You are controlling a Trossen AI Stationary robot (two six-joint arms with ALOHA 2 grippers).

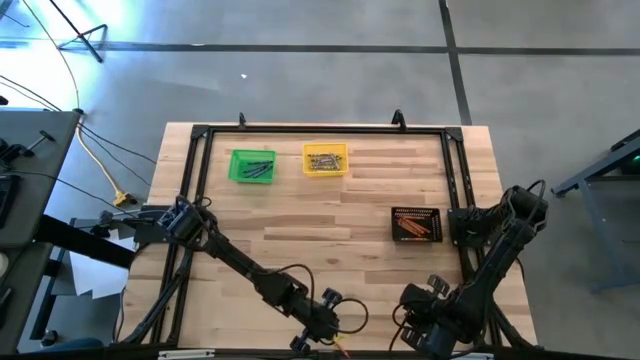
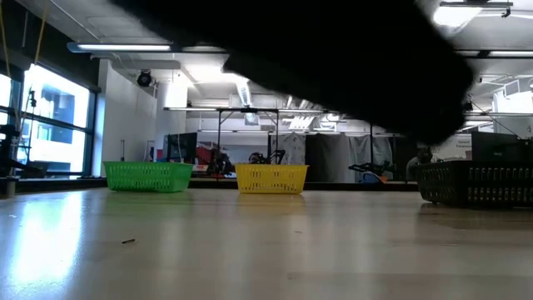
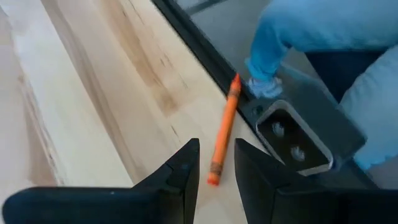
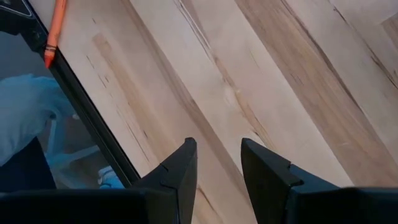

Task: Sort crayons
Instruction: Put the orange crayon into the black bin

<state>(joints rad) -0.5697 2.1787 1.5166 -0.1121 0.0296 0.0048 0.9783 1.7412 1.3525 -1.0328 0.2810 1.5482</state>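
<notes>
An orange crayon [image 3: 224, 130] lies flat on the wooden table by the black frame rail at the near edge. A person's shoe is on the floor beyond its far tip. My left gripper [image 3: 214, 165] is open low over the near edge [image 1: 330, 322], with a finger on each side of the crayon's near end and touching nothing. My right gripper [image 4: 217, 158] is open and empty over bare wood near the near edge [image 1: 425, 312]. Its wrist view shows the same crayon [image 4: 55, 31] farther off.
A green bin [image 1: 252, 166] with dark crayons and a yellow bin [image 1: 325, 159] with grey ones stand at the far side. A black bin [image 1: 417, 225] with orange crayons stands at the right. A black frame [image 1: 455, 180] rims the table. A person's legs in light-blue jeans are past the near edge.
</notes>
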